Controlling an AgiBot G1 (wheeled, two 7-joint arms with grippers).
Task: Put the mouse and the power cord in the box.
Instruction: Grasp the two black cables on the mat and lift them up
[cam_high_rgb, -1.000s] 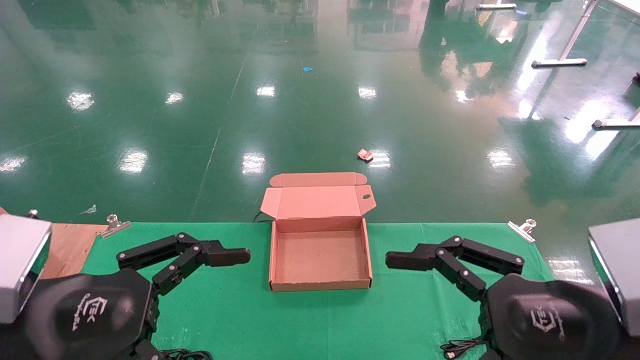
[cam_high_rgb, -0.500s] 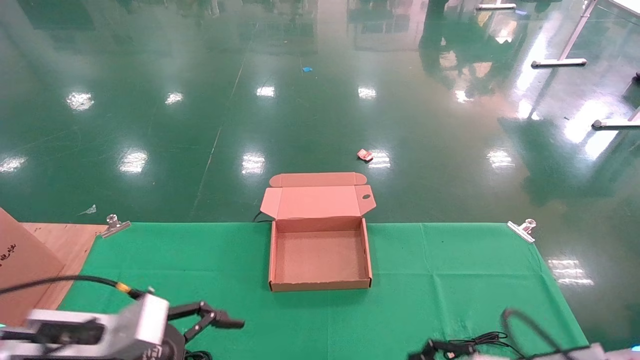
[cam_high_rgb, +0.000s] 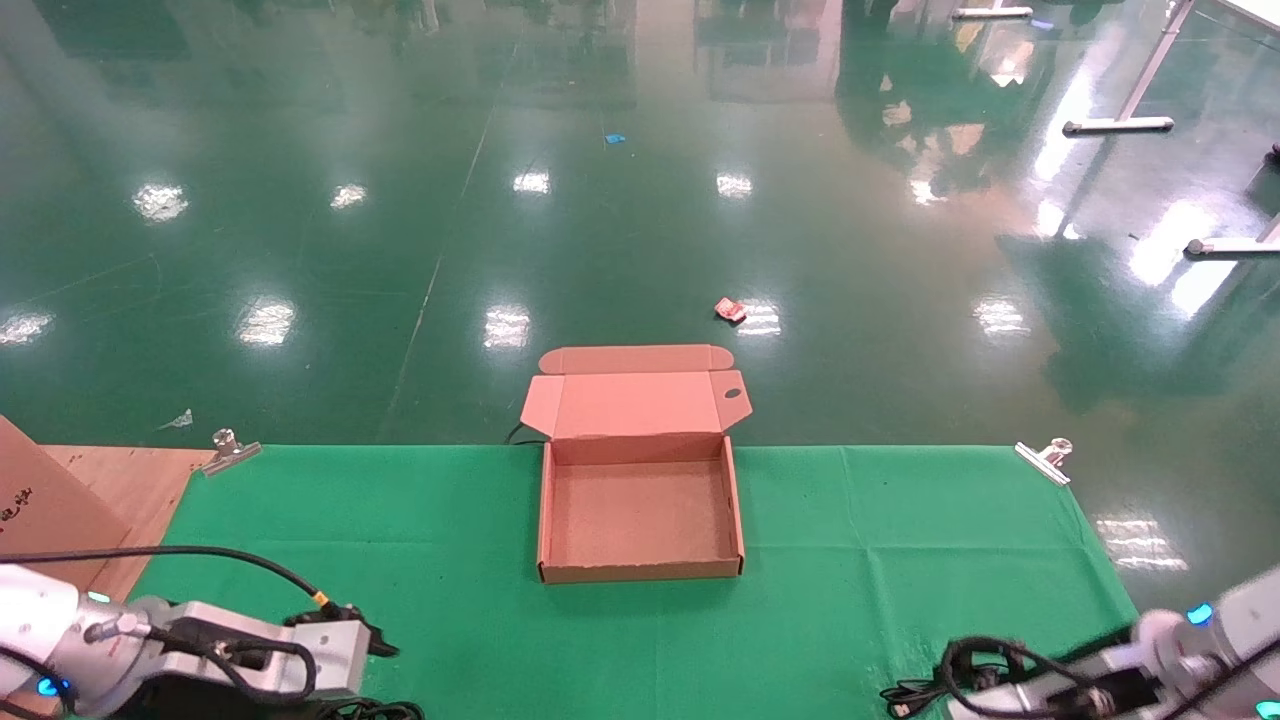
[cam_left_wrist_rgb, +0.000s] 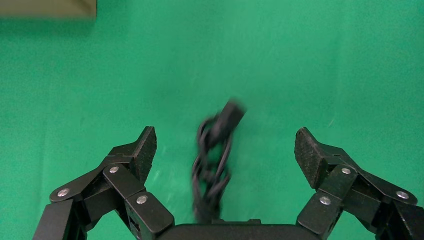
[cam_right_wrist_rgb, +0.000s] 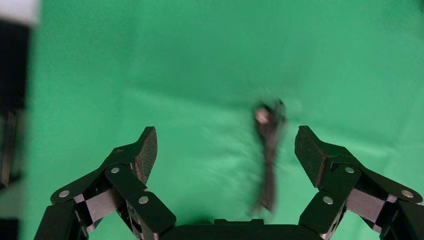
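My left fingers (cam_left_wrist_rgb: 142, 150): spread wide, both pads bare, nothing between them.
My left gripper (cam_left_wrist_rgb: 225, 145): low over the green cloth (cam_high_rgb: 860, 560) at the near left of the table, hanging above the power cord.
The power cord (cam_left_wrist_rgb: 215, 155): a dark looped bundle lying on the cloth straight below my left gripper, one chunky end pointing away from my wrist; blurred, so I cannot make out more. In the head view only a bit of it shows at the near left edge (cam_high_rgb: 385, 710).
My right fingers (cam_right_wrist_rgb: 312, 155): also spread wide, holding nothing.
My right gripper (cam_right_wrist_rgb: 225, 145): low at the near right of the table, over a thin black bundled cable (cam_right_wrist_rgb: 270, 150) lying on the cloth; the same cable shows in the head view (cam_high_rgb: 925, 692).
The mouse: I cannot pick out its body in any view.
The box (cam_high_rgb: 640, 571): open, lid folded back towards the far edge, resting on the cloth at the middle of the table, well apart from both my grippers; its inside looks bare.
Cloth edges: two metal clips (cam_high_rgb: 228, 450) pin the far corners.
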